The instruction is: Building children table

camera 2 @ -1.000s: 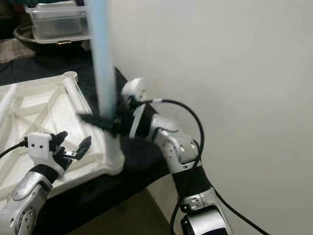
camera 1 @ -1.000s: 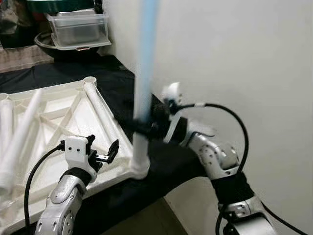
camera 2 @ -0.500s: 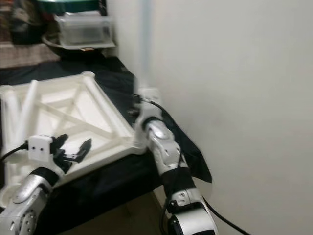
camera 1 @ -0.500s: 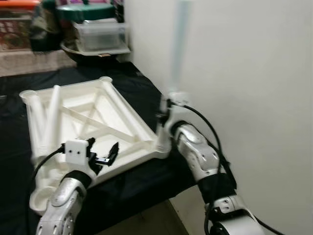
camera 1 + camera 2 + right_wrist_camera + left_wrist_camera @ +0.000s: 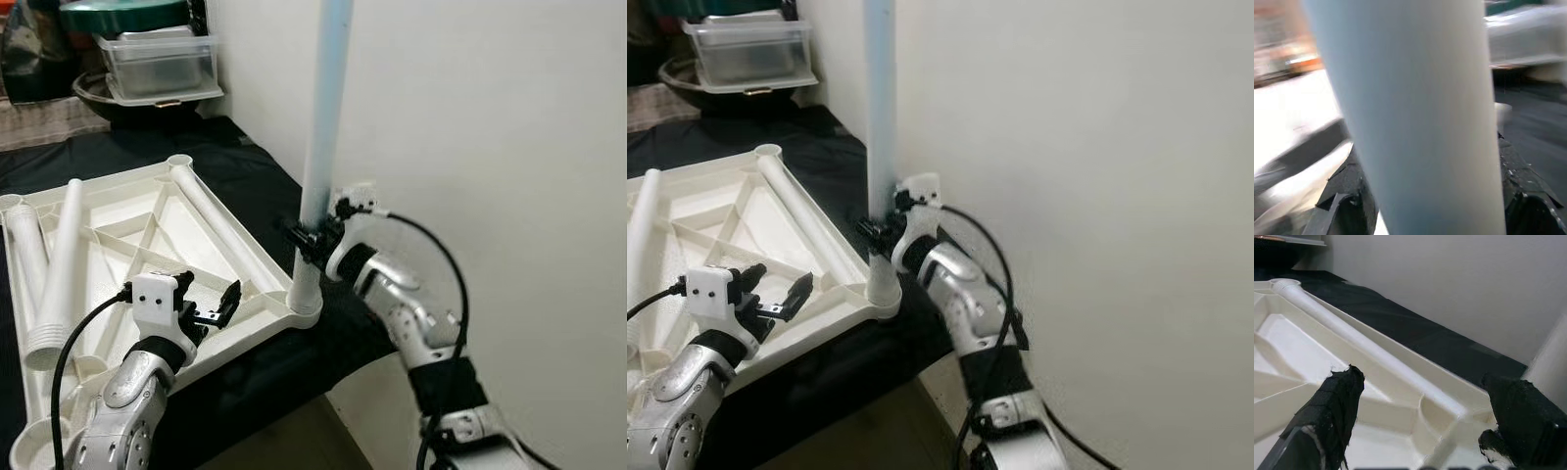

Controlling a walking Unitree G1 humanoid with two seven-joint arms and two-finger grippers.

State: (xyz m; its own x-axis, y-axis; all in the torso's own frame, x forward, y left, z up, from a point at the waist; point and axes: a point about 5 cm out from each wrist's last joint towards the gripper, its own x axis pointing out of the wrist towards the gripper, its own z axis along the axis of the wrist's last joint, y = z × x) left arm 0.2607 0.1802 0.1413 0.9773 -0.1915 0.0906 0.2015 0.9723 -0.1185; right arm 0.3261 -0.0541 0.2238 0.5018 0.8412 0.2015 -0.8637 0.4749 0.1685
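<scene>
A white plastic tabletop lies upside down on a black-covered table. A pale blue table leg stands upright in the tabletop's near right corner socket. My right gripper is shut on that leg just above the socket; up close the leg sits between its black fingers. My left gripper hovers open over the tabletop's near edge, left of the socket, holding nothing; its fingers straddle a ribbed corner. Two loose white legs lie on the tabletop's left side.
A white wall runs close along the right of the table. At the back stand a clear plastic box on a dark bowl, with a green lid above. The table's front edge drops to the floor.
The camera has swung about between frames. The blue leg, blurred and swaying before, now stands steady and upright in the corner socket, still in my right gripper. The left gripper stays open.
</scene>
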